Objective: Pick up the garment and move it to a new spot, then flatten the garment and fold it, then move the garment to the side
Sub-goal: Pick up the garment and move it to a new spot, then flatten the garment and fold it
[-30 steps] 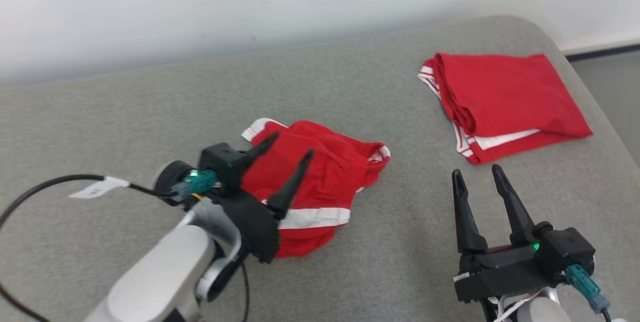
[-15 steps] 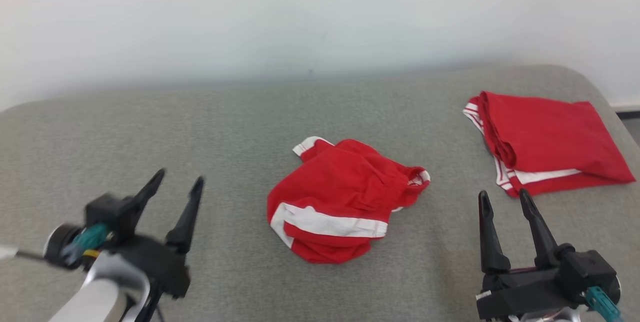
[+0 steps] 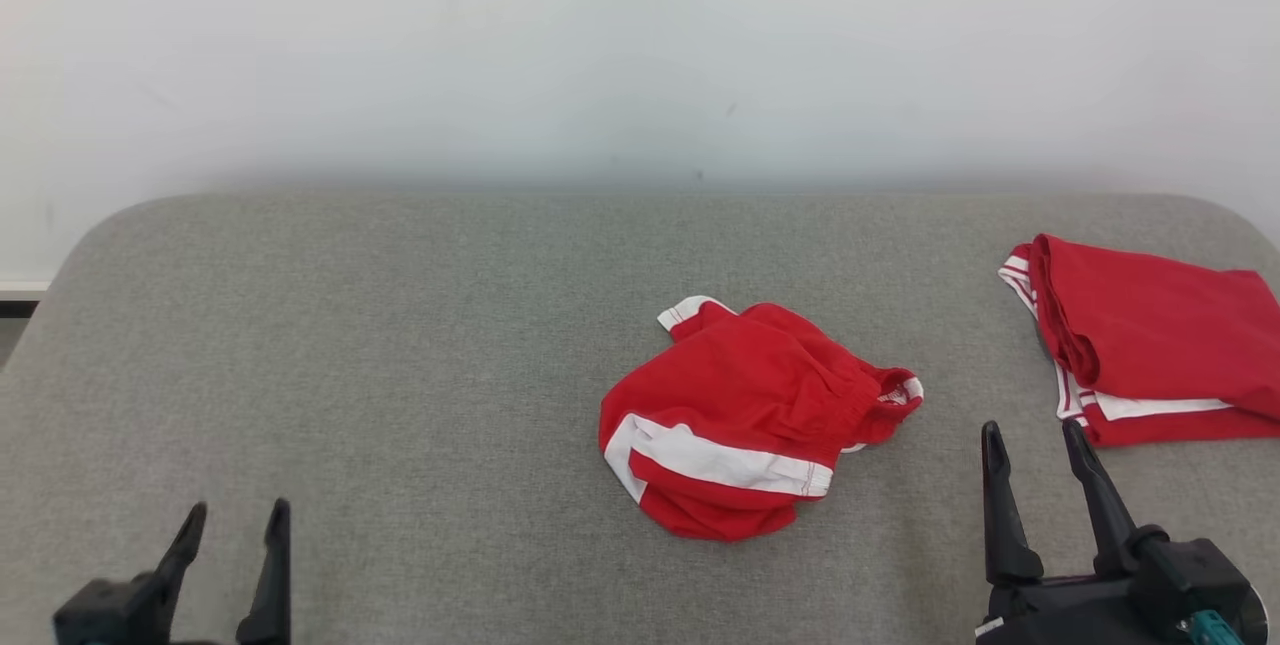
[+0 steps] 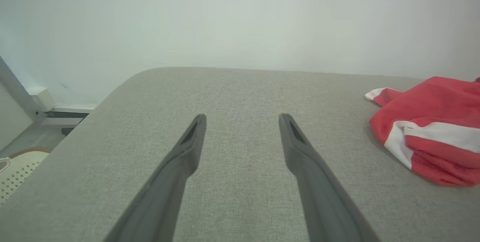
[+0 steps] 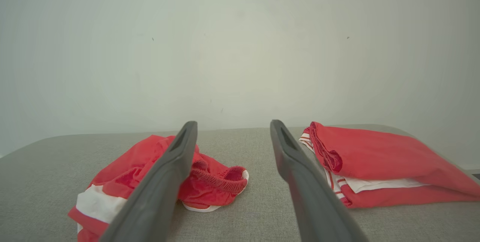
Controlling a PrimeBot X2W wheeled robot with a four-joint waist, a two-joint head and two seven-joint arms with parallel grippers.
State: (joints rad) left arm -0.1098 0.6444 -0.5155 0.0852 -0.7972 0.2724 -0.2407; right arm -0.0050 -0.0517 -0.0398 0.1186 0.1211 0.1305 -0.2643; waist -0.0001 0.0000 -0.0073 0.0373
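A crumpled red garment with white stripes lies in a heap right of the middle of the grey padded surface. My left gripper stands open at the near left, well away from the heap, with nothing between its fingers. In the left wrist view, that gripper points over bare grey fabric, with the garment off to the right. My right gripper is open at the near right, empty. In the right wrist view, this gripper has the garment just ahead, left of its gap.
A folded red garment with white trim lies at the far right edge of the surface, also seen as the folded garment. A pale wall rises behind. Left of the surface's rounded corner sits a pale perforated basket on the floor.
The camera has swung, shifting the whole picture. My left gripper has drawn back from over the crumpled garment to the near left, still open. The garment lies as before.
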